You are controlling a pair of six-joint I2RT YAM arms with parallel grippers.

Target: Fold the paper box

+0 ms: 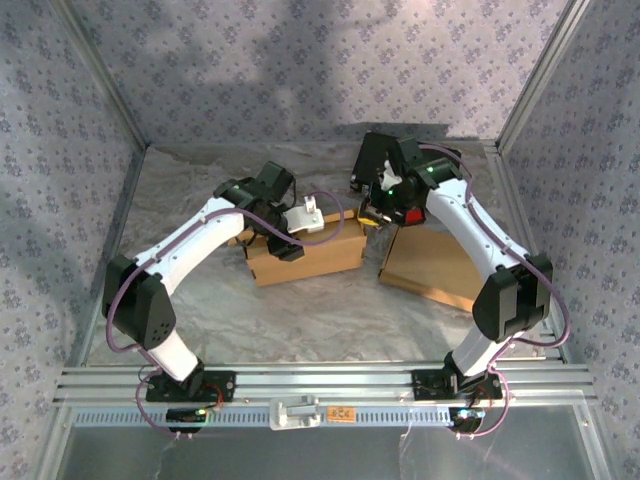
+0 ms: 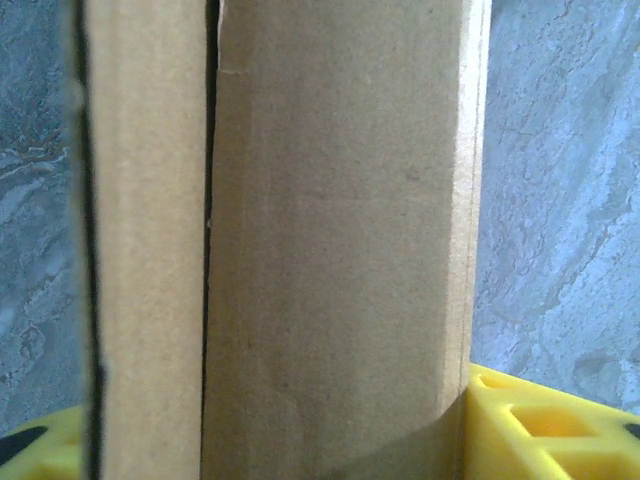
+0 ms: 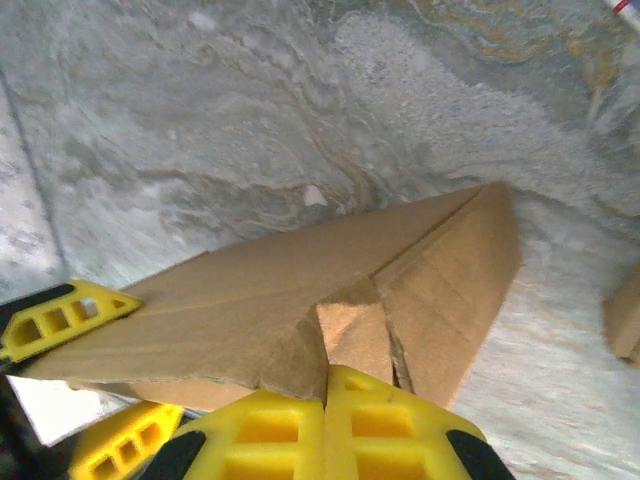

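Evenly matte, rectangular cardboard box (image 1: 310, 258)

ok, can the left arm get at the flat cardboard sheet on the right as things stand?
Probably not directly: the left gripper holds the paper box by its sides, and the right gripper, pinching its flap, sits between it and the cardboard sheet.

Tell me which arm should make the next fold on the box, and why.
Right, probably. The right gripper is shut on a flap at the end of the box; the left gripper holds the box by its sides.
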